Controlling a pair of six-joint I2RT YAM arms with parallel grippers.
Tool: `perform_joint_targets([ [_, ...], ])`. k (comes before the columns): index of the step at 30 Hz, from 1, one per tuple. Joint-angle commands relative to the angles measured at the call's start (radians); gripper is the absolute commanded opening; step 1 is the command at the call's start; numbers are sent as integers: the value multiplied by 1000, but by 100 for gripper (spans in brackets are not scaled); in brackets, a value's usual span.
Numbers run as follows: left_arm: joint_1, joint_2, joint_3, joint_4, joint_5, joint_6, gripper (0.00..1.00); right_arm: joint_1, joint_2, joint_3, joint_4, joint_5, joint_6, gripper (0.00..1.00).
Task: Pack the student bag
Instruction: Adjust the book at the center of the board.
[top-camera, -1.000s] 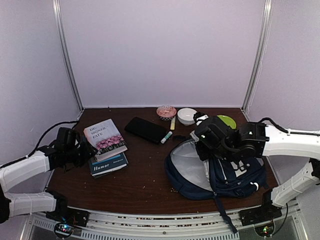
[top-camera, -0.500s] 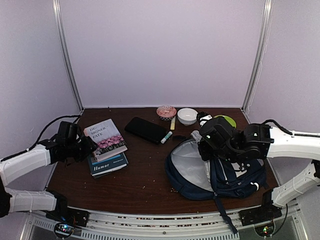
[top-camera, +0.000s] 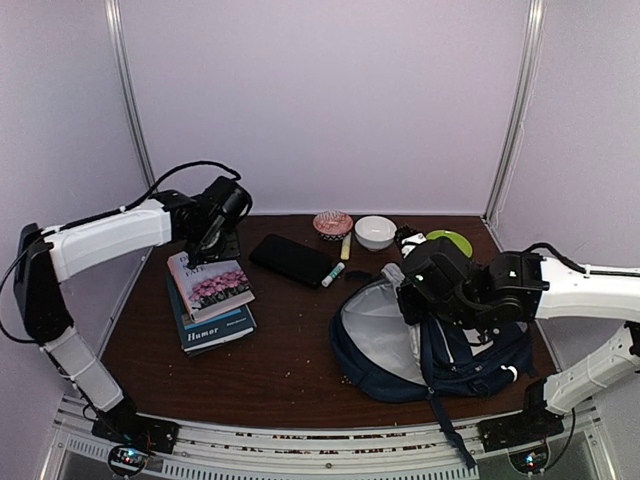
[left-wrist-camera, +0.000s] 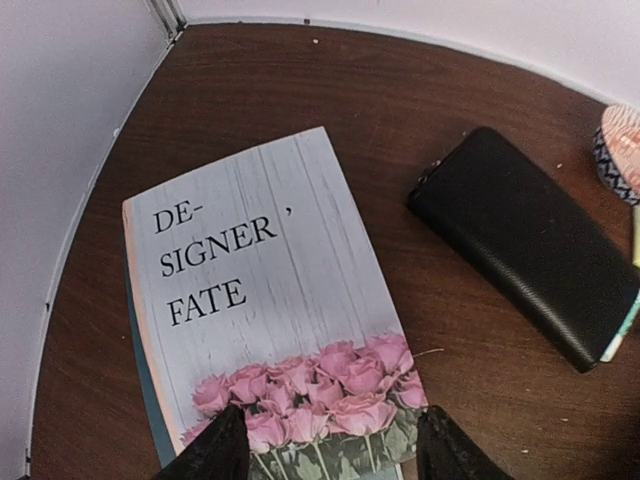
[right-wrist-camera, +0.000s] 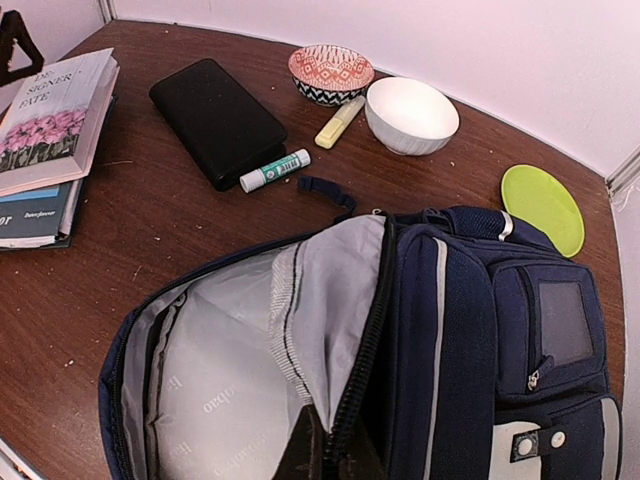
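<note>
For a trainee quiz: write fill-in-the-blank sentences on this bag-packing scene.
The left gripper hangs over the Designer Fate book with jaws ___.
That book lies on a second book titled ___.
The right gripper pinches the bag at its edge, showing its ___ lining.
The plate is ___.
Missing: open, Humor, grey, green.

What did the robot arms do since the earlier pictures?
The left pincer swung from the left side toward the back; open, it now hangs over the top book. Nothing was grabbed or dropped. The right pincer stays shut on the student bag's open edge; the black case and bowls stayed put.
</note>
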Motion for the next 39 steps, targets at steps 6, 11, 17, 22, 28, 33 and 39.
perform_joint_targets([
  [6,-29,308,354,-266,-113,-12,98,-15,-91,-35,63,40,7,0],
  [11,-28,424,440,-306,-126,-15,98,-21,-104,-45,74,35,-6,0],
  [17,-21,525,504,-338,-142,6,98,-27,-110,-53,88,24,-16,0],
  [22,-20,535,475,-337,-128,29,98,-28,-113,-54,90,22,-18,0],
  [28,-20,476,310,-269,-95,67,87,-31,-113,-50,97,17,-23,0],
  [33,-22,396,163,-212,-101,87,77,-32,-112,-46,97,14,-22,0],
  [39,-50,289,68,-182,-97,109,59,-32,-112,-40,94,11,-20,0],
])
